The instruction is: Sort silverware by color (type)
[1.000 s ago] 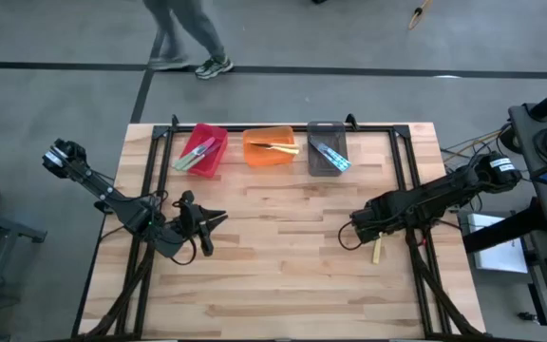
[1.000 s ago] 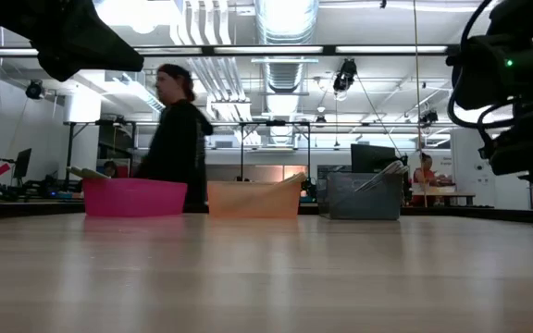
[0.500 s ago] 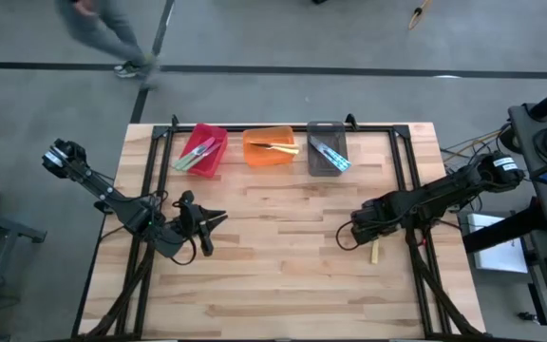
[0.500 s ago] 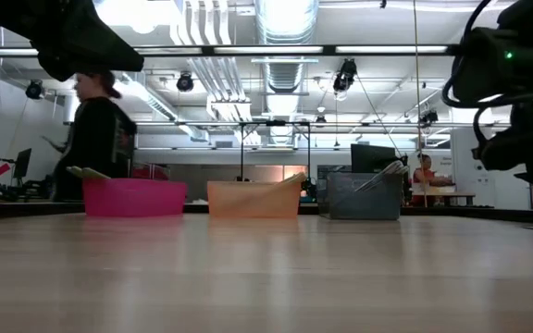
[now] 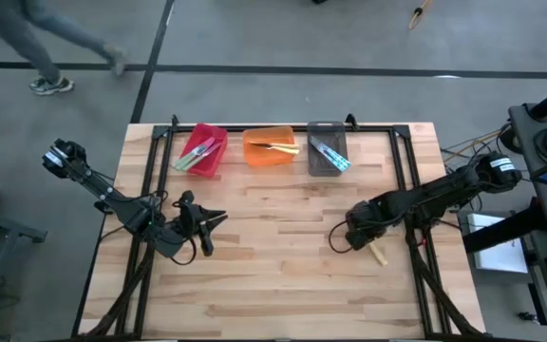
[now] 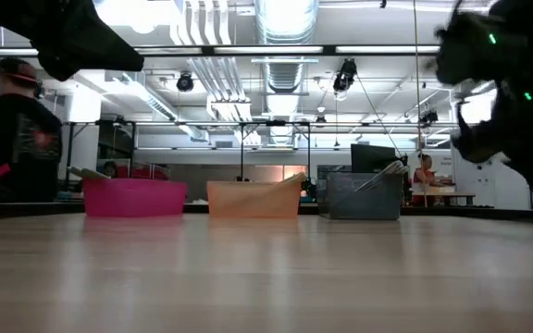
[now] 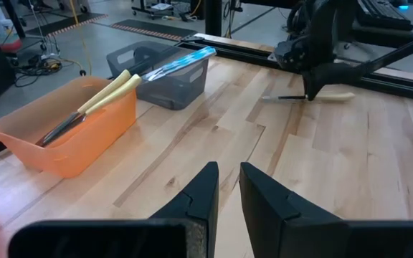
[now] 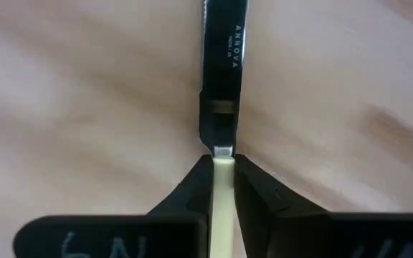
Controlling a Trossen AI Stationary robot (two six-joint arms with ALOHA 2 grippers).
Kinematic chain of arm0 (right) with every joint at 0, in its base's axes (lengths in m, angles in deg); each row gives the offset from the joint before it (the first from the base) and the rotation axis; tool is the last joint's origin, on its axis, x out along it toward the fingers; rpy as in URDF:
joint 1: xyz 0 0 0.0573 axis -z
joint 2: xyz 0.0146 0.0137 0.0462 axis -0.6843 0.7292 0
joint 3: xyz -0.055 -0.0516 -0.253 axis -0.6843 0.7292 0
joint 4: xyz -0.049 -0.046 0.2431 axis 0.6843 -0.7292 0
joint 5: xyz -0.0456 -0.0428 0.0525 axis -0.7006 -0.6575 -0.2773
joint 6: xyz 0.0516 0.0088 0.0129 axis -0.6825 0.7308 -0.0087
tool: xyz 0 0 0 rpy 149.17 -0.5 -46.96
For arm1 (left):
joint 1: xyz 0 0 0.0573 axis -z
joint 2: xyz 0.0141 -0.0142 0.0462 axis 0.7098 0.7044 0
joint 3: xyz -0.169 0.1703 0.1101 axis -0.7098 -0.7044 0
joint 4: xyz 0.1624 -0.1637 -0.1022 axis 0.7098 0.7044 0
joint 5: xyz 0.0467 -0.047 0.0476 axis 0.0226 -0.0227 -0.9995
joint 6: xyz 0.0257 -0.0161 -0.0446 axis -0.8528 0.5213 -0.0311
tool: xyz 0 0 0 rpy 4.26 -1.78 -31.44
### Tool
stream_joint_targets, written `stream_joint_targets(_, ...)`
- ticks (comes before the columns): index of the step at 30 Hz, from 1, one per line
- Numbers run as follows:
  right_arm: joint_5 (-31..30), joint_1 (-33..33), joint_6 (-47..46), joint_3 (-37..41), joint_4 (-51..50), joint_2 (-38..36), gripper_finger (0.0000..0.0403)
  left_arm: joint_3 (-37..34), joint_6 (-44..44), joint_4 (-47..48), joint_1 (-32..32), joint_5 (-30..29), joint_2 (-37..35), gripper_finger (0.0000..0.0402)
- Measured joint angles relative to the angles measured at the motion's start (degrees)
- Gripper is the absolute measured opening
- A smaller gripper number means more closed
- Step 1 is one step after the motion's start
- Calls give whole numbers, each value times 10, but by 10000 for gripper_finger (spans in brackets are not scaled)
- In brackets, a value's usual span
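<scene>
A knife with a pale yellow handle (image 5: 379,254) and a dark blade (image 8: 221,64) lies at the table's right, and my right gripper (image 8: 223,161) is shut on it. In the left wrist view the knife (image 7: 339,95) shows under that gripper. My left gripper (image 7: 228,175) waits at the table's left (image 5: 218,218), its fingers nearly together with nothing between them. Other silverware lies in three bins at the far edge: green handles in the red bin (image 5: 202,150), yellow in the orange bin (image 5: 271,147), blue in the grey bin (image 5: 328,147). My right gripper pinches the knife's yellow handle (image 8: 223,172) between its two fingers, at the end where it meets the blade. The fingers come from above, nearly straight down. The knife lies level, blade toward the table's far left; whether it is clear of the wood I cannot tell.
A black frame rail (image 5: 402,161) runs along the table's sides and far edge. Bare wood (image 5: 273,247) stretches between the two arms and toward the near edge. A person walks on the floor beyond the far left corner (image 5: 36,43).
My right gripper has shut on the knife's handle and shifted a little toward the table's left. The knife's handle, which pointed at the near edge, now slants toward the near right. The person beyond the table has walked to the left.
</scene>
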Motion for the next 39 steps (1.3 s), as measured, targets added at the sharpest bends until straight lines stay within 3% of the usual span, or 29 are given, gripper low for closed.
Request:
stream_joint_targets(5,12,0,74,-27,63,-5,27,0,0,-2,-1,-1,2,40)
stream_joint_targets(12,54,0,215,-31,336,-1,27,0,2,-13,-3,-14,1,40)
stream_joint_targets(25,-113,4,570,-31,757,9,27,0,0,-33,-4,-30,1,40)
stream_joint_targets(32,-114,4,694,-32,996,64,27,0,0,-50,-5,-30,2,40)
stream_joint_targets(39,-119,4,721,-32,1132,153,27,0,0,-51,-5,-30,5,40)
